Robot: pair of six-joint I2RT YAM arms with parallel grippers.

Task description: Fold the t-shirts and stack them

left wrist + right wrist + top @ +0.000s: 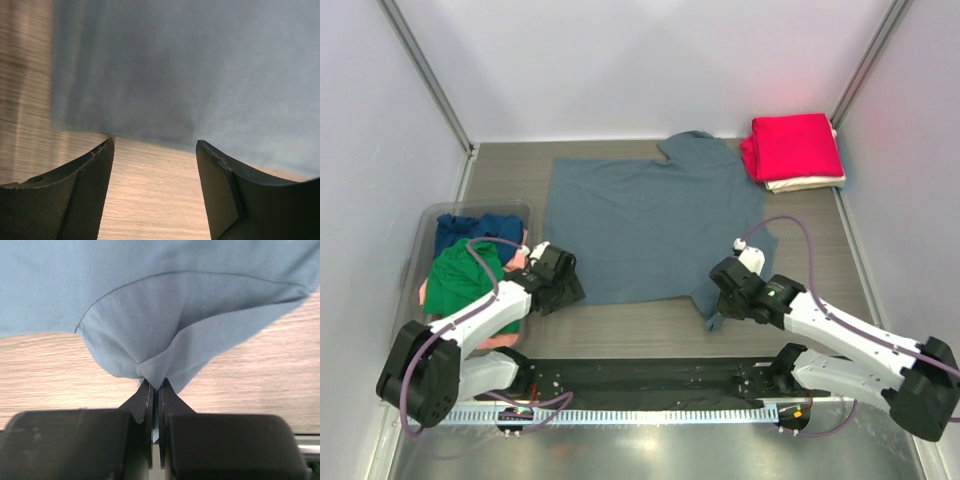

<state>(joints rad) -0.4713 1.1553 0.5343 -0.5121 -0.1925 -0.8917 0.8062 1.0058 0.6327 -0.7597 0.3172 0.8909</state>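
Note:
A large slate grey-blue t-shirt (650,225) lies spread flat on the wooden table. My right gripper (717,300) is shut on its near right corner, and in the right wrist view a pinched fold of the grey-blue cloth (156,372) bunches at the closed fingertips (157,386). My left gripper (570,287) stands open at the shirt's near left corner. The left wrist view shows the cloth's edge (125,125) just beyond the two fingers (90,185), with bare wood between them. A folded red t-shirt (794,146) lies on a folded cream one (808,184) at the back right.
A clear plastic bin (432,225) stands at the left, holding green (463,280), navy (472,230) and salmon-pink (516,262) shirts. Pale walls close in the table on three sides. A black rail (650,385) runs along the near edge.

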